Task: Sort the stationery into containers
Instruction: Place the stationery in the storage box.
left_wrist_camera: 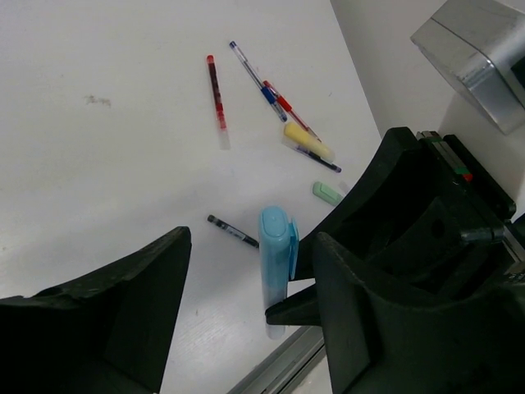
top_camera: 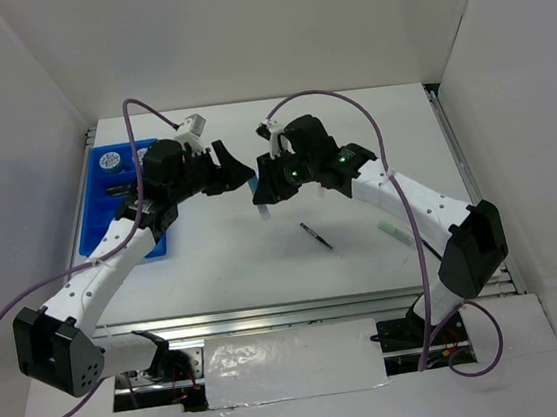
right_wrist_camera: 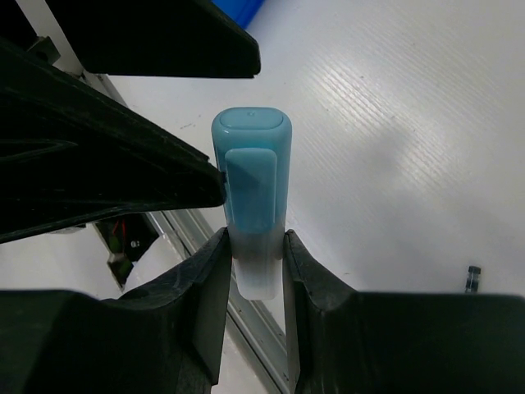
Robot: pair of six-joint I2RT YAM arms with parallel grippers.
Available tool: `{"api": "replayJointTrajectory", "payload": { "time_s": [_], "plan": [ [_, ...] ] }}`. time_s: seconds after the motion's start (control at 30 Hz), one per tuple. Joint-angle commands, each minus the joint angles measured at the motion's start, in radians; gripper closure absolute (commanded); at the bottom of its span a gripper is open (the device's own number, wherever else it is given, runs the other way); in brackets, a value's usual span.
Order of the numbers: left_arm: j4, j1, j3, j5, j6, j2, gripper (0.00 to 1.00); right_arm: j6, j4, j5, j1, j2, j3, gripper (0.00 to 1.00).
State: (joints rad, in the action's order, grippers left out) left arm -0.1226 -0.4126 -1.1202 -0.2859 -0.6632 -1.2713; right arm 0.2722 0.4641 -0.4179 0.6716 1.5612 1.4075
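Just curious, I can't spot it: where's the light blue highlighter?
The light blue highlighter is pinched in the right hand, raised above mid-table beside the open left hand.

The white table point(top_camera: 266, 275) carries a bright-blue tray point(top_camera: 90, 230) flat along its left edge. Near the middle lies a short dark pen point(top_camera: 315, 236), slanted, and well to its right a green highlighter point(top_camera: 394, 231), also slanted. The left wrist view shows more on the same surface. Beyond the green highlighter, a yellow highlighter point(left_wrist_camera: 308, 141) lies over a thin dark-blue pen point(left_wrist_camera: 318, 159). Just beside these lie a pen with a red grip point(left_wrist_camera: 287, 107) and a clear pen with a blue grip point(left_wrist_camera: 256, 80), close together. A red pen point(left_wrist_camera: 216, 92) lies apart from them, and a faint grey smudge point(left_wrist_camera: 97, 100) marks the bare white
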Motion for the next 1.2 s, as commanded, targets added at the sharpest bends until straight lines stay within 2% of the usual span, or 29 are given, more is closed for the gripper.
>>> {"api": "replayJointTrajectory", "payload": {
  "time_s": [0.0,0.27,0.4,0.5,0.6,0.63,0.67,0.73,0.77,0.83,0.87,0.93,0.97,1.07,1.1,1.13,1.17],
  "plan": [
    [0.055,-0.02,-0.02,-0.027,-0.015,-0.016,0.3,-0.004,-0.036,-0.002,0.013,-0.007,0.047,1.0],
    [0.057,-0.046,-0.003,-0.093,-0.019,-0.048,0.42,-0.014,-0.022,-0.007,0.028,0.017,0.076,1.0],
    [0.025,-0.054,0.003,-0.085,0.007,-0.048,0.56,-0.022,-0.018,-0.002,0.029,0.01,0.077,1.0],
    [-0.005,-0.02,-0.009,-0.075,0.039,-0.042,0.78,-0.037,-0.015,-0.001,0.029,0.002,0.07,1.0],
    [-0.093,0.043,-0.08,-0.145,0.153,-0.071,0.87,-0.053,-0.001,-0.015,0.023,-0.004,0.058,0.69],
    [-0.17,0.11,-0.105,-0.191,0.206,-0.083,0.97,-0.056,0.001,-0.015,0.01,-0.015,0.051,0.5],
    [-0.213,0.15,-0.137,-0.296,0.343,-0.098,1.0,-0.059,0.002,-0.022,0.002,-0.021,0.038,0.44],
    [-0.332,0.253,-0.252,-0.372,0.536,-0.143,1.0,-0.07,0.01,-0.027,-0.036,-0.045,0.022,0.33],
    [-0.451,0.28,-0.329,-0.357,0.739,-0.172,1.0,-0.077,0.014,-0.036,-0.053,-0.053,0.006,0.31],
    [-0.556,0.371,-0.392,-0.334,0.926,-0.2,1.0,-0.09,0.033,-0.045,-0.104,-0.067,-0.005,0.29],
    [-0.684,0.397,-0.427,-0.323,1.146,-0.221,1.0,-0.1,0.044,-0.053,-0.121,-0.072,-0.008,0.29],
    [-0.799,0.481,-0.529,-0.276,1.345,-0.293,1.0,-0.129,0.079,-0.065,-0.154,-0.075,-0.019,0.3],
    [-0.869,0.506,-0.568,-0.253,1.557,-0.327,1.0,-0.137,0.087,-0.068,-0.183,-0.076,-0.025,0.3],
    [-1.143,0.598,-0.744,-0.091,1.874,-0.504,0.99,-0.142,0.096,-0.088,-0.234,-0.089,-0.065,0.3],
    [-1.152,0.598,-0.753,-0.09,1.915,-0.532,0.98,-0.139,0.094,-0.097,-0.245,-0.092,-0.073,0.31],
    [-1.146,0.619,-0.747,-0.002,2.009,-0.546,0.98,-0.139,0.096,-0.102,-0.254,-0.093,-0.08,0.31],
    [-1.14,0.633,-0.71,0.02,2.066,-0.554,0.98,-0.137,0.099,-0.11,-0.265,-0.093,-0.085,0.31]
  ]
}}
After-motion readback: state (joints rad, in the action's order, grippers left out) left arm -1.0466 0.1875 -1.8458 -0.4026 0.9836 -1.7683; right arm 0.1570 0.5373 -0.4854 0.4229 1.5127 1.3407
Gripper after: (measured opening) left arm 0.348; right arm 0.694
